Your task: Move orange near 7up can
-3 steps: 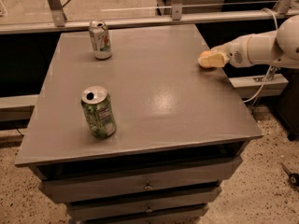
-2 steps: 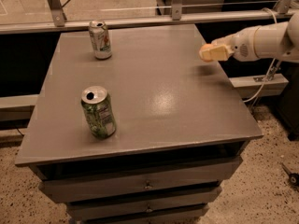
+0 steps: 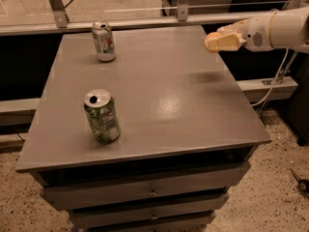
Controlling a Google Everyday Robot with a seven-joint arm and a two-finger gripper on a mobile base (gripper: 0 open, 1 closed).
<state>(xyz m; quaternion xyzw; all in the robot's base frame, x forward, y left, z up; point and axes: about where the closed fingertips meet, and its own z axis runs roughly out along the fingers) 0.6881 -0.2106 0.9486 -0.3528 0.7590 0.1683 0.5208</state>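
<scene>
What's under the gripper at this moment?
Only bare gray tabletop near its right edge, with a faint shadow. The gripper hangs above it, shut on the orange, which its fingers partly cover.

Lab, speckled floor, grey drawer cabinet, railing, pincer holding orange above cabinet's right edge

One camera view only. It sits high in front of the table and looks down and forward toward the far rail at 12 o'clock. Medium range: the whole tabletop fits, with the drawer fronts at 6 o'clock and speckled floor at 4 o'clock. The gripper is at 2 o'clock, over the table's far right edge.
</scene>
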